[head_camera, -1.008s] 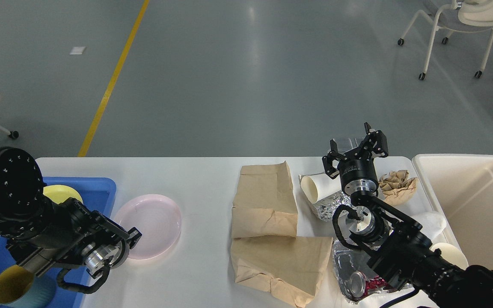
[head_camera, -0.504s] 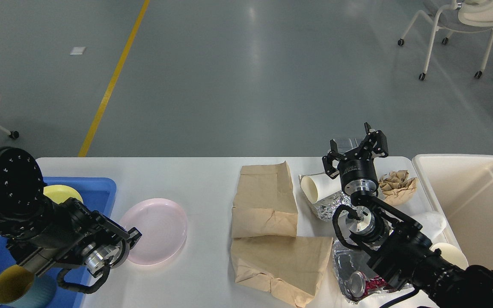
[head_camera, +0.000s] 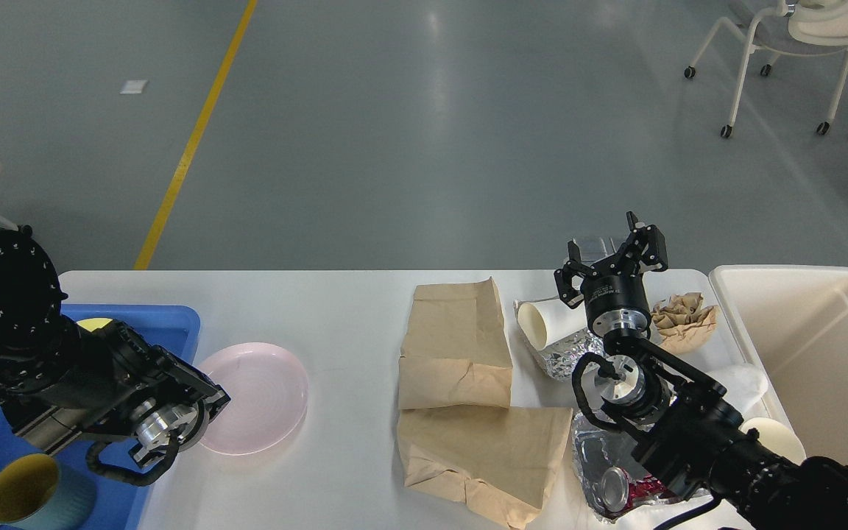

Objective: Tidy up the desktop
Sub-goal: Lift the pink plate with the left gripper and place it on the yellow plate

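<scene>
Pink plate [head_camera: 253,397] lies lower left on the desktop [head_camera: 343,309], at your left gripper [head_camera: 207,412], whose grip I cannot tell. Right gripper [head_camera: 610,261] hovers open, empty. Next: lift plate into tray [head_camera: 166,324].

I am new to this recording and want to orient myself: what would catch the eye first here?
Two flat brown paper bags lie in the middle of the white desktop, with foil, a paper cup and a can around the right gripper, which is raised and open. At left, a pink plate sits beside the blue tray, by the left gripper.
</scene>
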### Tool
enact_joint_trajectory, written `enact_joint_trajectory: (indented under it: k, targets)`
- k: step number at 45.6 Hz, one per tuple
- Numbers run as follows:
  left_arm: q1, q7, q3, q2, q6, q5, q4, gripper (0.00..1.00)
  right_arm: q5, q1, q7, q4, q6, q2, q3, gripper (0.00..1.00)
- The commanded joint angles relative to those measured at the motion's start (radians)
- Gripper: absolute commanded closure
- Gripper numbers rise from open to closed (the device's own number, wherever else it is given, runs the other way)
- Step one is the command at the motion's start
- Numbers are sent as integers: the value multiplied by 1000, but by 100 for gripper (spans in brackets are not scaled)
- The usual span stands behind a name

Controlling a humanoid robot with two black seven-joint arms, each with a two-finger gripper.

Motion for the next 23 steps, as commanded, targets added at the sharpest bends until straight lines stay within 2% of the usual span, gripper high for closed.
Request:
enact_joint_trajectory:
  k: [1,8,14,23]
  targets:
    - [-80,5,4,45,-96,101,-53,100,0,0,0,0,0,0,0,0]
    - [-199,16,29,130,-292,234,-76,100,0,0,0,0,0,0,0,0]
    - [-325,-4,79,203,-547,331,-76,100,0,0,0,0,0,0,0,0]
    - [-509,-7,150,299,-901,455,-76,100,-2,0,0,0,0,0,0,0]
